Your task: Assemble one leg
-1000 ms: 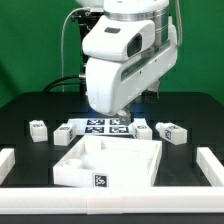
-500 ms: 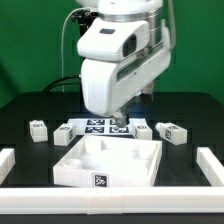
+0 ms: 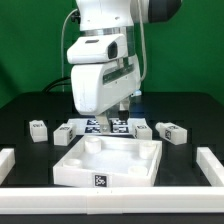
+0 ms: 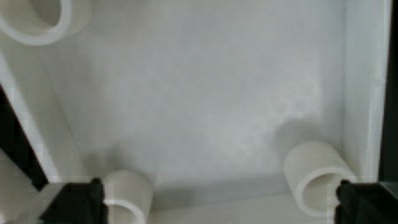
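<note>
Four small white legs with marker tags lie on the black table behind the panel, two at the exterior view's left (image 3: 38, 130) (image 3: 64, 133) and two at its right (image 3: 143, 129) (image 3: 172, 132). The large white square panel (image 3: 75, 165) lies in front of them. My gripper (image 3: 120, 114) hangs over the panel's far edge, open and empty. In the wrist view my gripper (image 4: 222, 203) is open wide, with one dark fingertip (image 4: 71, 200) at either side. Below it lie the panel's inside (image 4: 214, 90) and three round corner sockets (image 4: 320, 175) (image 4: 128, 192) (image 4: 39, 20). Part of a leg shows at the wrist view's lower left edge.
The marker board (image 3: 100, 125) lies flat behind the panel, partly hidden by the arm. A low white rail borders the table at the exterior view's left (image 3: 8, 165), right (image 3: 212, 165) and front (image 3: 110, 207). Cables run behind the arm.
The arm has swung to the exterior view's left and the gripper has shifted slightly with it over the panel's far edge. The legs and panel have not moved.
</note>
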You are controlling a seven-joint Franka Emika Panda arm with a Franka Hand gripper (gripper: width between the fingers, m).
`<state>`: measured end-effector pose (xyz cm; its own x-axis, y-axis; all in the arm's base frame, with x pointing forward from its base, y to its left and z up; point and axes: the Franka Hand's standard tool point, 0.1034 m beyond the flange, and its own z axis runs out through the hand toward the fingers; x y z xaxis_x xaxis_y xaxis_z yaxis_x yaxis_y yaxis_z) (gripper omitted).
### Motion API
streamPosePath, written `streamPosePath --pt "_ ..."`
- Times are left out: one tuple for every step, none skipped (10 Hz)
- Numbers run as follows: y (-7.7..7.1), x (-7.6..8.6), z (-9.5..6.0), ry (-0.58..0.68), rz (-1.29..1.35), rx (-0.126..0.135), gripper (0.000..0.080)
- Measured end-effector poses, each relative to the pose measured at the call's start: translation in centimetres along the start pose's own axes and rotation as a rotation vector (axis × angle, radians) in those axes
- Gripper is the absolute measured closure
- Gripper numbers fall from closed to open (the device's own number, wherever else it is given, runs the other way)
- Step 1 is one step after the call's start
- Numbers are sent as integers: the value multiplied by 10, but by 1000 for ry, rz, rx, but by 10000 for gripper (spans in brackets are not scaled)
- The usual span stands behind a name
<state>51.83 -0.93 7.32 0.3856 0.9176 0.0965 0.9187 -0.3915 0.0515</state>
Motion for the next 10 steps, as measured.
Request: streamPosePath --pt "-1 -1 0 -4 0 9 150" --pt "0 -2 0 -4 2 8 150" --pt "0 -2 1 -4 2 9 150" --pt "-1 0 1 -12 -26 13 150" --pt "-1 5 2 -43 -116 21 150" --pt "-9 3 8 -53 -159 15 150" --pt "-27 -3 18 -60 -178 27 150" --pt "-39 -7 25 -68 -193 44 150" --pt "-45 -12 34 -70 -191 55 150" --pt "-51 -18 44 -70 -183 67 150"
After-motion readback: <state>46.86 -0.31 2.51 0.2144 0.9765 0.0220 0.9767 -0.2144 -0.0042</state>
